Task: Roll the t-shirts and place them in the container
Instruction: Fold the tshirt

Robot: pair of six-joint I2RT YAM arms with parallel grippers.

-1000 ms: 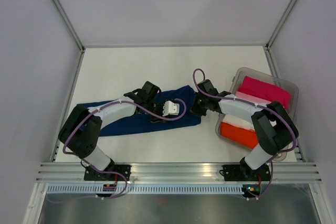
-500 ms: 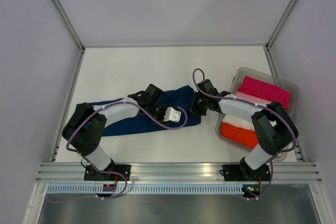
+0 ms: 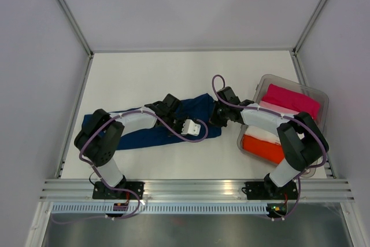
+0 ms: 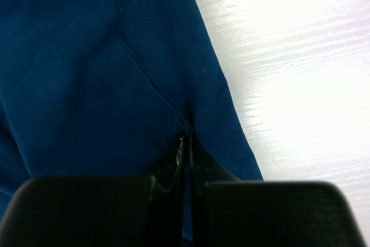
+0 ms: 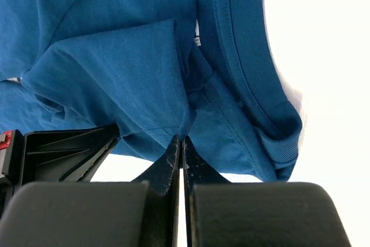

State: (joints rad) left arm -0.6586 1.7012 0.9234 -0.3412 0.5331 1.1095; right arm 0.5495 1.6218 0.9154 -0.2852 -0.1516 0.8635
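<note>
Item: navy tee (image 3: 141, 137), lying on the tabletop (image 3: 173, 73) as a long flat band, no roll visible; rolling judged not yet begun. Left gripper (image 4: 186, 143): jaws clamped on the tee's near edge. Right gripper (image 5: 180, 143): jaws pinching fabric by the collar. Clear bin (image 3: 263, 82), at right, contains magenta tee (image 3: 292, 99), pale pink tee (image 3: 272, 108), white tee (image 3: 257, 134) and orange-red tee (image 3: 263, 147); whether rolled, cannot tell.
</note>
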